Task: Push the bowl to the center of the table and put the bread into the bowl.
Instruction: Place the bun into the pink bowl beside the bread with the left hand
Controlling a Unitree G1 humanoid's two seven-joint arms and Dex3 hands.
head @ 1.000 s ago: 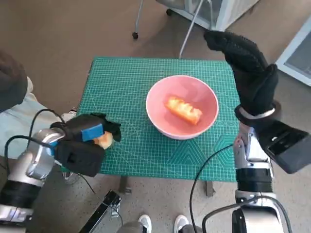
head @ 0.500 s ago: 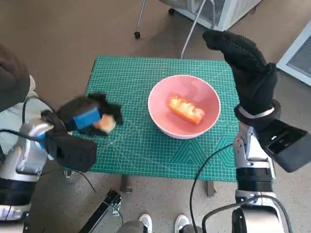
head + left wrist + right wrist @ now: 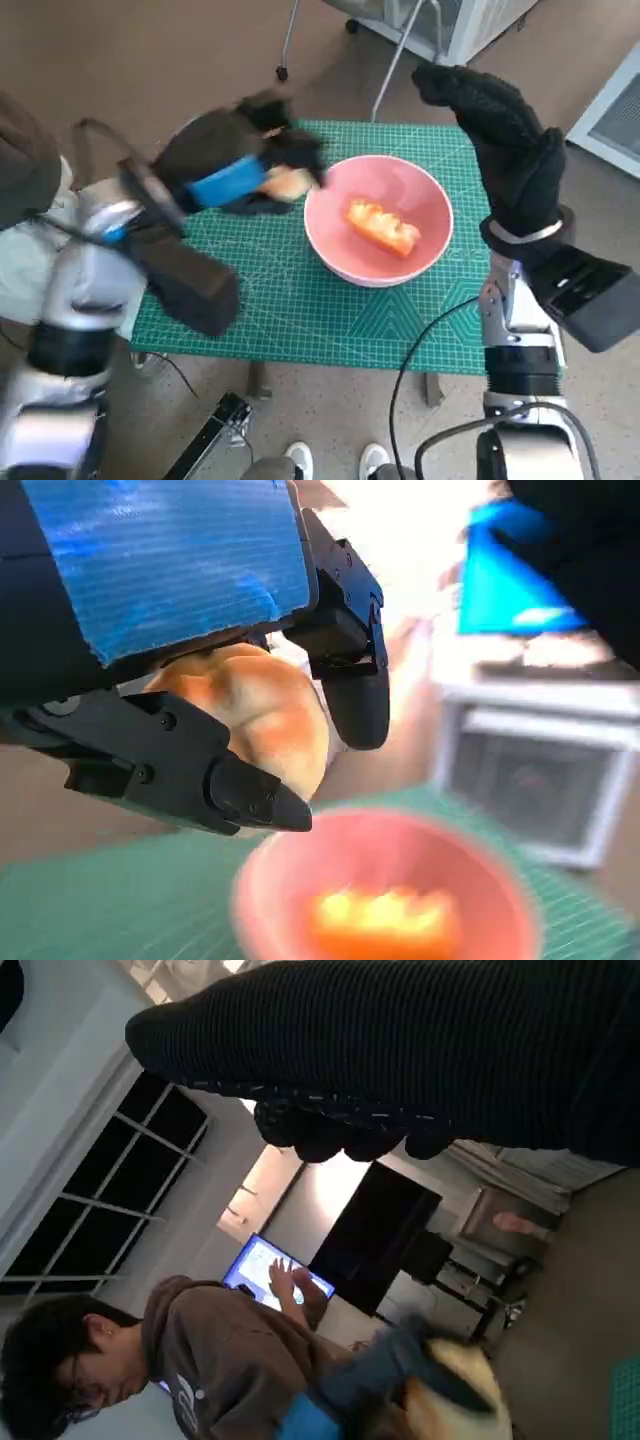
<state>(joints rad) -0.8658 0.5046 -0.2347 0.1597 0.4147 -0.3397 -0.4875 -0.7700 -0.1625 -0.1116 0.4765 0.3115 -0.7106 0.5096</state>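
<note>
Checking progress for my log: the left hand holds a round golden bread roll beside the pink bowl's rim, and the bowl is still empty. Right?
Not quite: the pink bowl is not empty. The head view shows an orange-glazed piece of bread already in it. The left hand does hold the round golden bread roll beside its rim.

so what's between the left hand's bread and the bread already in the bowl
Only the pink bowl's near rim and bare inner wall. In the head view, the left hand holds its bread roll beside that rim; the other bread lies mid-bowl.
</note>
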